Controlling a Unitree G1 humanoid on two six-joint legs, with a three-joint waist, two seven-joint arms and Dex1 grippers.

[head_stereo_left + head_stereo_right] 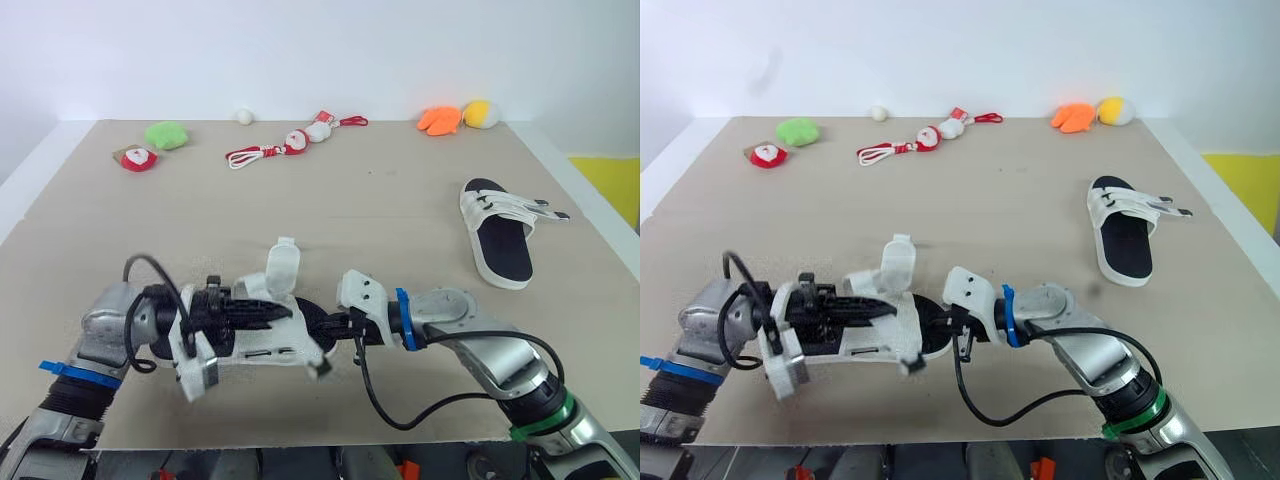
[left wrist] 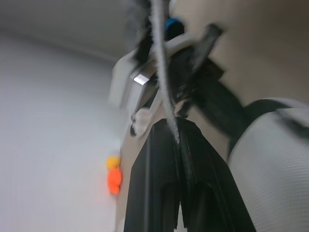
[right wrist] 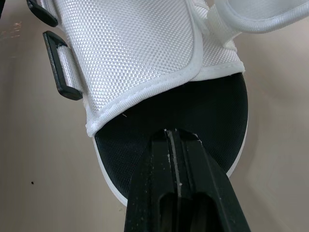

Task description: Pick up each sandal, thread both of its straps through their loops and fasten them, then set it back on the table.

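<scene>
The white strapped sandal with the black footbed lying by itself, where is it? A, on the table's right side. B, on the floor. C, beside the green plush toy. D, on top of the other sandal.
A: the white strapped sandal with the black footbed lies alone on the robot's right side of the tan table, nearer than the orange plush toy at the far edge.

A lab-like test bench: bare white wall [image 1: 300, 50], board-covered table [image 1: 400, 230], scattered plush toys [image 1: 165, 134].

bright even light, soft shadows, L wrist blurred
</scene>
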